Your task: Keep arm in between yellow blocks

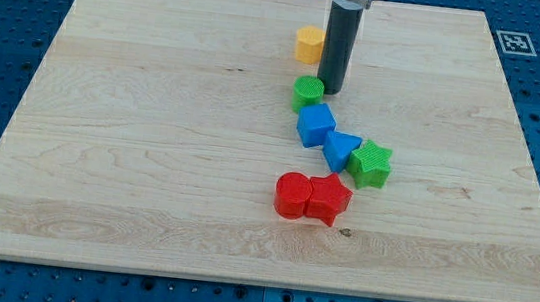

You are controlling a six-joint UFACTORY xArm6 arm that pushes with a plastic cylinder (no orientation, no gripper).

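One yellow block (pixel 308 43) shows near the view's top centre; no second yellow block can be seen, and the rod may hide one. My tip (pixel 332 89) rests on the board just right of and below the yellow block. It is right beside the green round block (pixel 307 93), at its upper right. Below that lie a blue cube-like block (pixel 315 126), a blue triangular block (pixel 338 150) and a green star block (pixel 370 165).
A red round block (pixel 292 195) and a red star-like block (pixel 328 198) touch each other below the chain. The wooden board (pixel 131 136) sits on a blue perforated table. A marker tag (pixel 514 42) lies off the board's top right corner.
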